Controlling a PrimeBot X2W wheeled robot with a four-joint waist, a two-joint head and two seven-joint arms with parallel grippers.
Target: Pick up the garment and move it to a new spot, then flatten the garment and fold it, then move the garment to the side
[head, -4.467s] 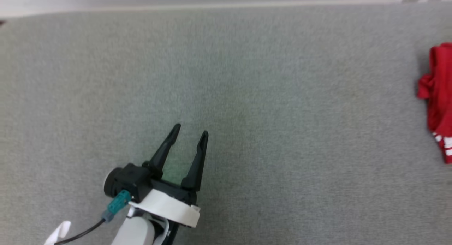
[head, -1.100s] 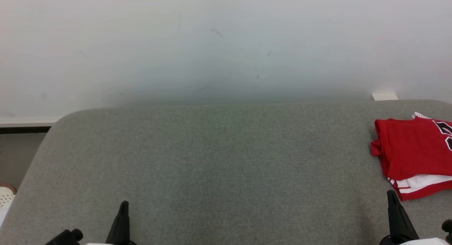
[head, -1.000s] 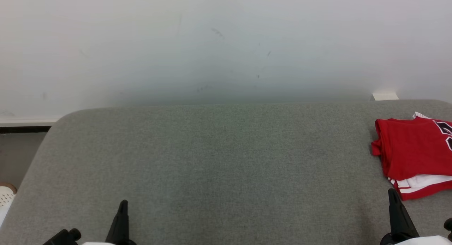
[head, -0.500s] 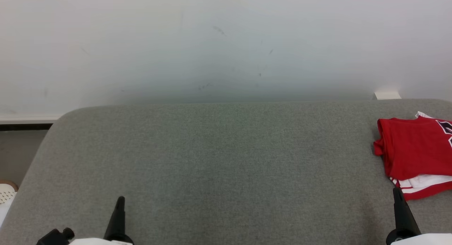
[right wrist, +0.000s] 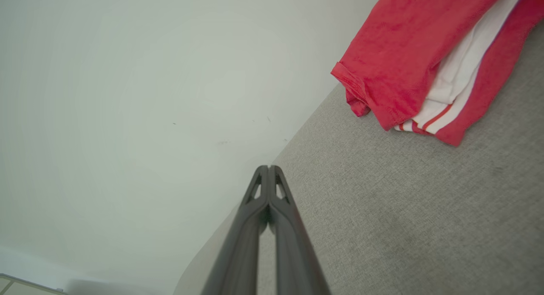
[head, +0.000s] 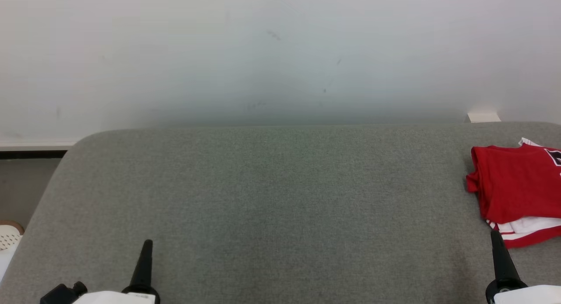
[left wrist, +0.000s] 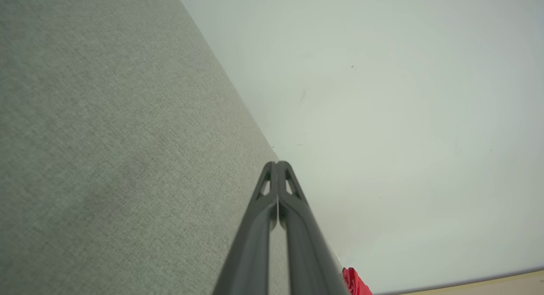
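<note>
Red jersey (head: 513,185) lies folded at right of desk (head: 263,199); we have retracted left hand (left wrist: 277,164) and right hand (right wrist: 268,168), fingers together: task seemingly done.

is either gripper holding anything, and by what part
Nothing is held: left gripper and right gripper are both shut and empty; the folded red-and-white garment lies free on the grey surface.

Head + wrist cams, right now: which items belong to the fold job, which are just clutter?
Job:
folded red garment with white striped trim, lying at the right end of the grey fabric surface
left gripper, shut
right gripper, shut

Lying about:
small white block by the wall
white perforated object at the lower left, off the surface
</note>
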